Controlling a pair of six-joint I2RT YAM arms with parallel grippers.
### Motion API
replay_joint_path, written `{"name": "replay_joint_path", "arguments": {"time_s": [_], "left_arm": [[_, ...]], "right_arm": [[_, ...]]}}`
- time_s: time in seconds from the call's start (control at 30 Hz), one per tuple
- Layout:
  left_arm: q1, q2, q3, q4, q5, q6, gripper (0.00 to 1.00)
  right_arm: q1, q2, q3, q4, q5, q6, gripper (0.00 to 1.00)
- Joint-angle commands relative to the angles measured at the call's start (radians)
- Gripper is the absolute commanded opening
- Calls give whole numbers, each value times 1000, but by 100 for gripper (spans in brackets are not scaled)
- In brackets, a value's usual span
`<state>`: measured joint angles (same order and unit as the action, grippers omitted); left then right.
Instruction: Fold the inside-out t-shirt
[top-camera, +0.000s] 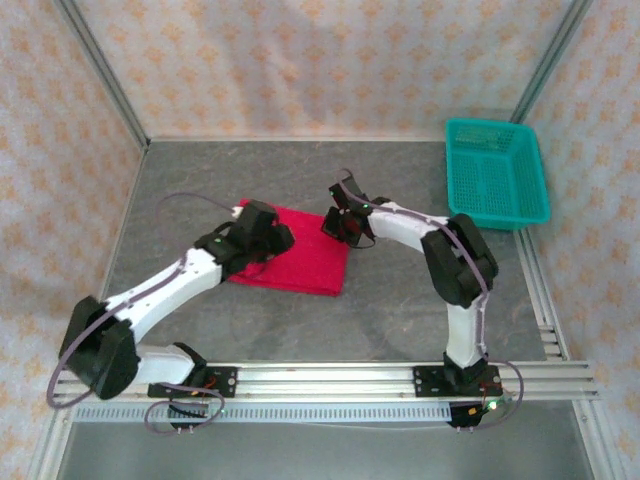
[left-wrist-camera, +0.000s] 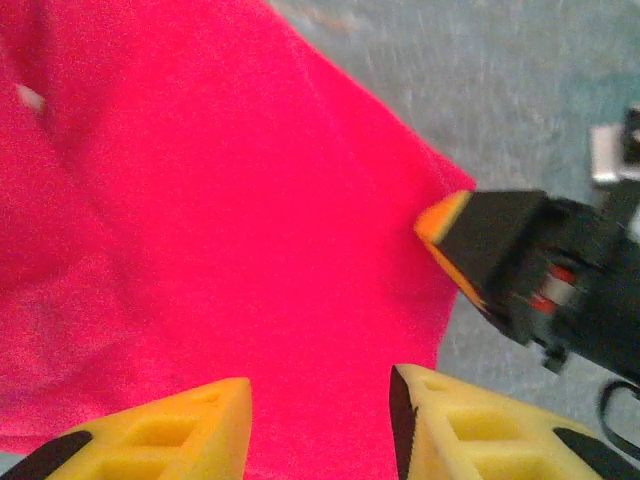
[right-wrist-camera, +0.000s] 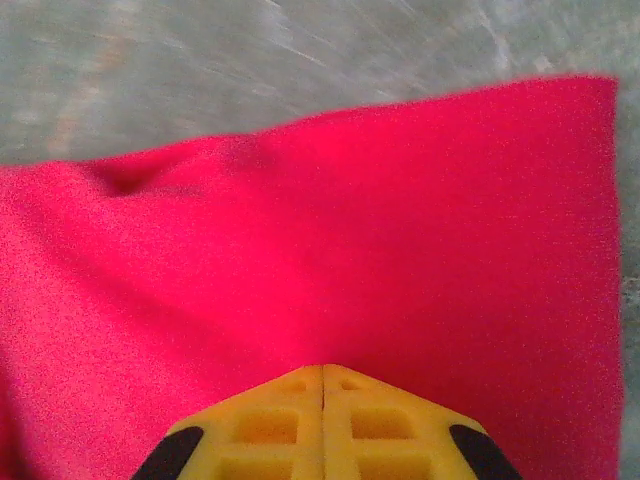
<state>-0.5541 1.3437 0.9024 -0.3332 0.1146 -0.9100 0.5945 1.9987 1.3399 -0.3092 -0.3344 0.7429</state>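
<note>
The inside-out t-shirt lies flat on the grey table as a folded bright red rectangle. My left gripper hovers over its left part. In the left wrist view it is open, with bare red cloth between the yellow fingers and a bit of white label at far left. My right gripper is at the shirt's far right corner. In the right wrist view it is shut, tips together over the cloth, nothing visibly pinched. Its tip is inside the shirt's edge.
A teal plastic basket stands at the back right of the table. Patterned walls close in the back and both sides. An aluminium rail with the arm bases runs along the near edge.
</note>
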Motion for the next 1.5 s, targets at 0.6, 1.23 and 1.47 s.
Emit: {"name": "replay_joint_path", "arguments": {"time_s": [0.6, 1.23, 1.47], "left_arm": [[257, -18, -130, -127, -156, 63, 42], [26, 141, 27, -18, -92, -23, 42], [30, 415, 297, -163, -257, 221, 42]], "right_arm": [[-20, 13, -78, -108, 111, 33, 6], [-50, 4, -11, -192, 58, -35, 9], [-4, -185, -331, -148, 69, -2, 8]]}}
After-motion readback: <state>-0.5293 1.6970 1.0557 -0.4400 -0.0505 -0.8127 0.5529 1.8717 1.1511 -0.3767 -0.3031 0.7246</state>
